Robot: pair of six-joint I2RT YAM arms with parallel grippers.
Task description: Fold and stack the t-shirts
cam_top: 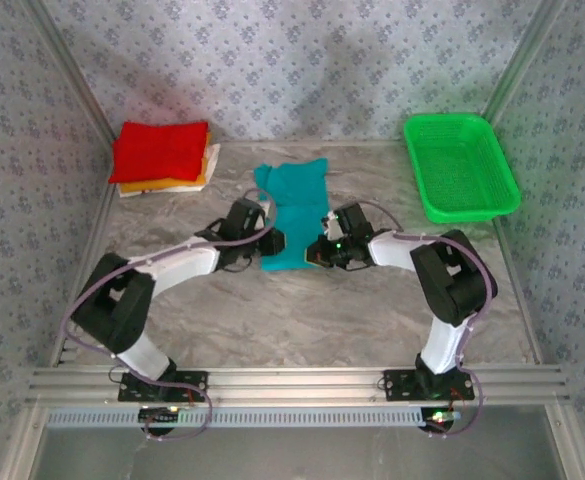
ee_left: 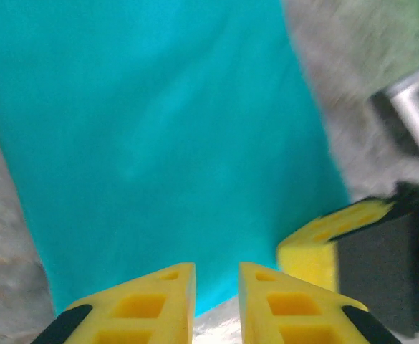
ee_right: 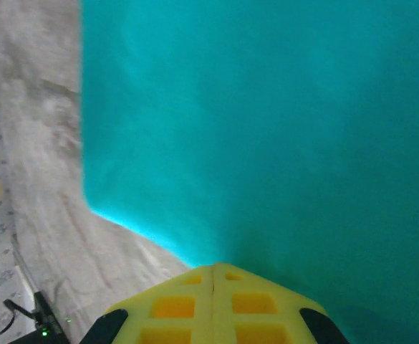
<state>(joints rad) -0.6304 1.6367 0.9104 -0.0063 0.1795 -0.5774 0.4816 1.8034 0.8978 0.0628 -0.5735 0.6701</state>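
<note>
Now: teal t-shirt (cam_top: 294, 215) lies as a long strip running straight ahead of both my grippers, its near hem at my fingertips. The folded pile (cam_top: 162, 155), red on top, sits well off ahead and to the left of my left gripper (ee_left: 216, 287).

Right gripper (ee_right: 213, 276): fingers pressed flat together at the hem corner, apparently pinching the cloth.

Left gripper: narrow gap between the fingers, the hem just ahead of the tips; I see no cloth between them.

Step in hand, as I judge it: take both near corners and fold the strip away from me.

Notes for doing it well:
- Seat the left fingers over the hem, then clamp.
- Lift both corners level.
- Carry them forward together, so the edges line up.
</note>
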